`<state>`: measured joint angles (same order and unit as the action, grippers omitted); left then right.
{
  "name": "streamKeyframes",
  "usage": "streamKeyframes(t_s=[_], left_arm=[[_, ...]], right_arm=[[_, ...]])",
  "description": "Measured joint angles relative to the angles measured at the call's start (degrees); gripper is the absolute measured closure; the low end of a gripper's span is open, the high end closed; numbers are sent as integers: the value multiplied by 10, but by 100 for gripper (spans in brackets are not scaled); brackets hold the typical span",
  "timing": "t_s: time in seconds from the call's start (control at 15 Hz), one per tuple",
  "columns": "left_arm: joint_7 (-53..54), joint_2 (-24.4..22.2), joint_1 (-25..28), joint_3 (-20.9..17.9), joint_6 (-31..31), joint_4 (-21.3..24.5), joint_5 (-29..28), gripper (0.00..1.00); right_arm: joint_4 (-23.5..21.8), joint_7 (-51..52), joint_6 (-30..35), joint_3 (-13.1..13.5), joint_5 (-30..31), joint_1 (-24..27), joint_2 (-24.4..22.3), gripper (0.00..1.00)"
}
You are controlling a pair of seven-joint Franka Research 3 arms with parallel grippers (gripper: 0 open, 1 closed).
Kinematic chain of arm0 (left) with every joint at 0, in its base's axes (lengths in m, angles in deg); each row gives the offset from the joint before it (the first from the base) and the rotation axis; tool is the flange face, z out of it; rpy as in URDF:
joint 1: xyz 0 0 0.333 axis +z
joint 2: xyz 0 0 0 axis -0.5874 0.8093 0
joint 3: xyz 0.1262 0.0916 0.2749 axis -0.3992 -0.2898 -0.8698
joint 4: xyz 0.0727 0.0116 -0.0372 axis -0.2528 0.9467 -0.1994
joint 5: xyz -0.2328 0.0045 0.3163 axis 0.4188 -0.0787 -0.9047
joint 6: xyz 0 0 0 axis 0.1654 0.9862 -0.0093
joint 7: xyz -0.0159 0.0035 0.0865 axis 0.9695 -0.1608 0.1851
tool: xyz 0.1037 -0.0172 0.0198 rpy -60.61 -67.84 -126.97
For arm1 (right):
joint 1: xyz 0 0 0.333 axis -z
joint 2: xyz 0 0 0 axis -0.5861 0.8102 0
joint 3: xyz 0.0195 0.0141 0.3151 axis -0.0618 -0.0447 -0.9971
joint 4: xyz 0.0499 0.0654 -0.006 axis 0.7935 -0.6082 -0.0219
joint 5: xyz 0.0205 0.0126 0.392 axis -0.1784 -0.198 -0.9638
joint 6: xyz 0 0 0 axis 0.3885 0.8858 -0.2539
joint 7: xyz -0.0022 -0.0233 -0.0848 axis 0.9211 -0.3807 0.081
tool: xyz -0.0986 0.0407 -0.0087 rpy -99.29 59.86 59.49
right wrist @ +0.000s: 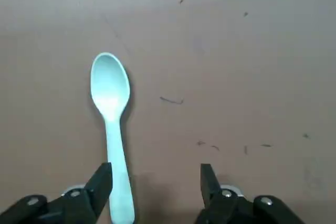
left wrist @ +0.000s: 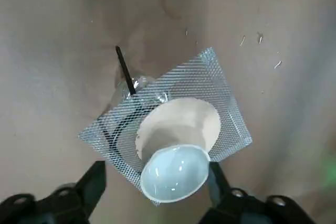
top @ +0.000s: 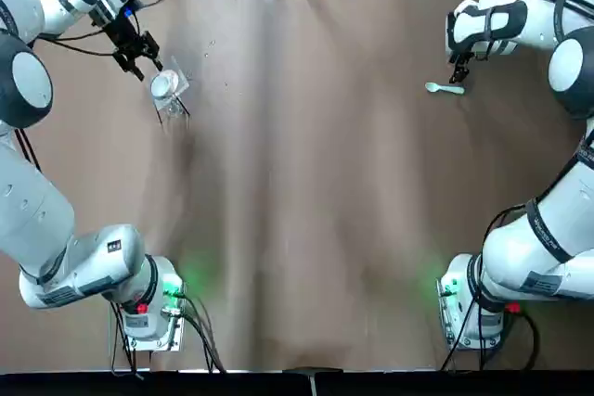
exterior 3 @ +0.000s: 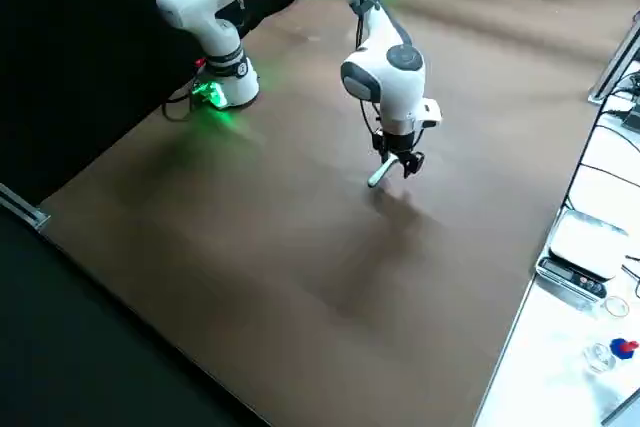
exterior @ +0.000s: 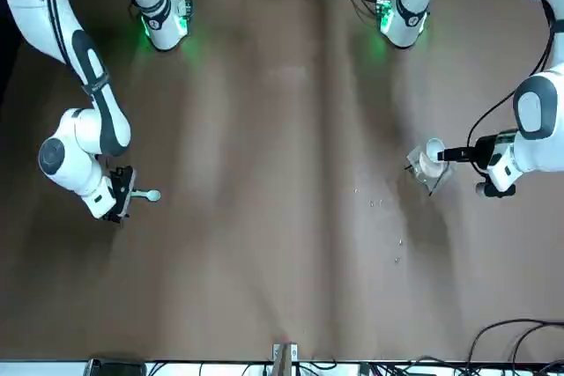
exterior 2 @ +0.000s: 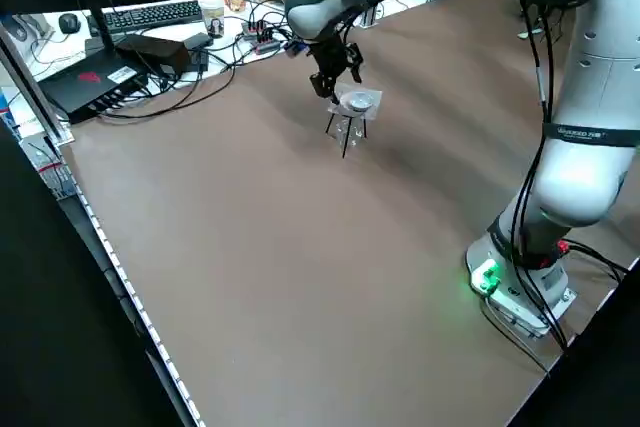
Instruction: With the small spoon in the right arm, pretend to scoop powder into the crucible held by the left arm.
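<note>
Left gripper (top: 141, 60): upper left of the top view, level with the crucible (top: 162, 86). In the left wrist view its 2 fingers (left wrist: 94, 182) stand apart on either side of the white cup, not clamped on it. One finger is just beside the rim; I cannot tell whether it touches.

The crucible stands upright on the pale centre of a square of wire gauze (left wrist: 220, 82), which is raised on thin dark legs (exterior 2: 345, 137) above the table (top: 306, 183).

Right gripper (top: 459, 70): upper right of the top view, pointing down just above the spoon (top: 444, 89). Its 2 fingers (right wrist: 102, 182) are spread and hold nothing.

The small pale spoon lies flat on the table, bowl up. In the right wrist view its handle runs close alongside one finger; I cannot confirm contact.

In the top view, spoon and crucible are well apart, at opposite ends of the table.
</note>
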<state>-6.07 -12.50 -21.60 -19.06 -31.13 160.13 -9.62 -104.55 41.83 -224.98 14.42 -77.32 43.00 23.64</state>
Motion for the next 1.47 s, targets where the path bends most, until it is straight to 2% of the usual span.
streamKeyframes(t_s=[0.07,0.2,0.4,0.67,0.73,0.87,0.93,1.0,1.13,1.33,1.4,1.47], left_arm=[[1,0,0,0,0,3,0,14],[10,0,0,0,0,9,0,20],[14,0,0,0,0,16,0,23],[16,0,0,0,0,26,0,28],[16,0,0,0,0,27,0,33],[16,0,0,0,0,28,0,37],[16,0,0,0,0,29,0,43],[16,0,0,0,0,29,0,44],[16,0,0,0,0,30,0,52],[16,1,0,0,0,31,0,58],[16,2,0,0,0,31,0,61],[16,3,0,0,1,31,0,73]], right_arm=[[0,6,-5,0,0,2,7,24],[-7,9,-42,0,0,4,19,25],[-10,13,-44,0,1,4,23,27],[-10,33,-39,0,1,9,23,27],[-10,41,-39,0,1,13,23,27],[-10,54,-39,0,1,20,23,26],[-9,57,-39,1,1,25,23,26],[-8,60,-37,1,1,27,23,26],[-3,62,-19,0,1,29,23,26],[6,62,10,-1,1,28,20,26],[9,64,14,-1,1,29,20,26],[9,67,22,0,1,29,19,26]])
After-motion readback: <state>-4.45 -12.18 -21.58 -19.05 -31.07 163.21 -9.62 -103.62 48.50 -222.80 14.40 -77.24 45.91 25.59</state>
